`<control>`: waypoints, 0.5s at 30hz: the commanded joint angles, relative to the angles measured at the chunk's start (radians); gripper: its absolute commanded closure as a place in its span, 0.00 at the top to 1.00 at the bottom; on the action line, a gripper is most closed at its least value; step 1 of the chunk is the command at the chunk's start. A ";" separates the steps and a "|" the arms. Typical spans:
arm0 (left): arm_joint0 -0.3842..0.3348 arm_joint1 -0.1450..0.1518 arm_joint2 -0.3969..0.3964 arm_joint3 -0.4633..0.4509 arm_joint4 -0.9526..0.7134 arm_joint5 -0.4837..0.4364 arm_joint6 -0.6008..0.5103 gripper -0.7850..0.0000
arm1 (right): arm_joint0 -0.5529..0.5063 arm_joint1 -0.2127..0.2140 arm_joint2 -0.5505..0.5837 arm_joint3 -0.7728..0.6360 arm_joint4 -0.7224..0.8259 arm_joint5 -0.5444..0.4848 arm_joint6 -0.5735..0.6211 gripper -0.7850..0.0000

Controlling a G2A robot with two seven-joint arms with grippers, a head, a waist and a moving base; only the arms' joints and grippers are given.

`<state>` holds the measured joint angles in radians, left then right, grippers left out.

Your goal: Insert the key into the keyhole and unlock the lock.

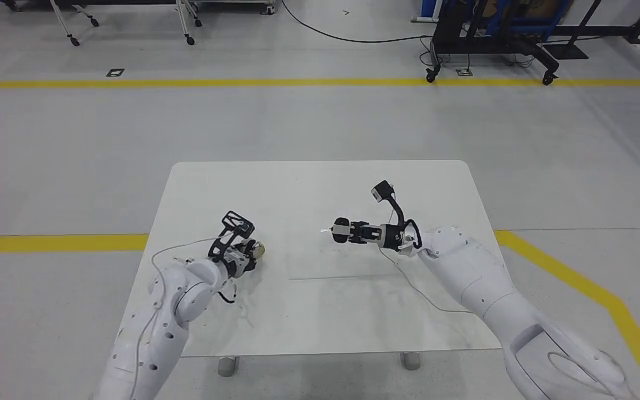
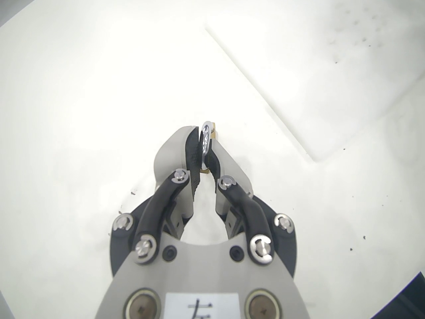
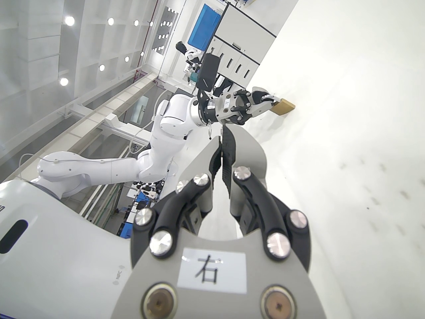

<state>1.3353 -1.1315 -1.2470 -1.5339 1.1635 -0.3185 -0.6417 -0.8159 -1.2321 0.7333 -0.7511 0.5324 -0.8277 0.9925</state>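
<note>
A brass padlock (image 1: 257, 252) sits on the white table (image 1: 320, 190) left of centre. My left gripper (image 1: 247, 253) is shut on its silver shackle (image 2: 206, 140), and the brass body pokes out past the fingertips. The right wrist view shows the padlock (image 3: 284, 107) resting on the tabletop in the left gripper (image 3: 269, 98). My right gripper (image 1: 332, 232) hovers right of centre, pointing at the padlock across a gap. Its fingers (image 3: 229, 147) are pressed together, and a thin pale sliver, the key (image 1: 323, 230), sticks out of their tip.
A thin flat white sheet (image 2: 332, 84) lies on the table beyond the left gripper. A thin cable (image 1: 430, 295) trails over the table near the right arm. There is bare tabletop between the two grippers and toward the far edge.
</note>
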 commanded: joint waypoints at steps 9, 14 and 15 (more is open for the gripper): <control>-0.030 -0.006 0.024 0.028 -0.019 0.014 0.006 0.49 | 0.000 0.000 0.000 0.000 0.000 0.000 0.000 0.00; -0.041 -0.008 0.030 0.037 -0.022 0.014 0.012 0.49 | 0.000 0.000 0.000 0.000 0.000 0.000 0.000 0.00; -0.043 -0.008 0.031 0.038 -0.022 0.013 0.013 0.49 | 0.000 0.000 0.000 0.000 0.000 0.000 0.000 0.00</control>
<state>1.2944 -1.1393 -1.2175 -1.4966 1.1416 -0.3044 -0.6296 -0.8159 -1.2321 0.7333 -0.7511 0.5324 -0.8277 0.9925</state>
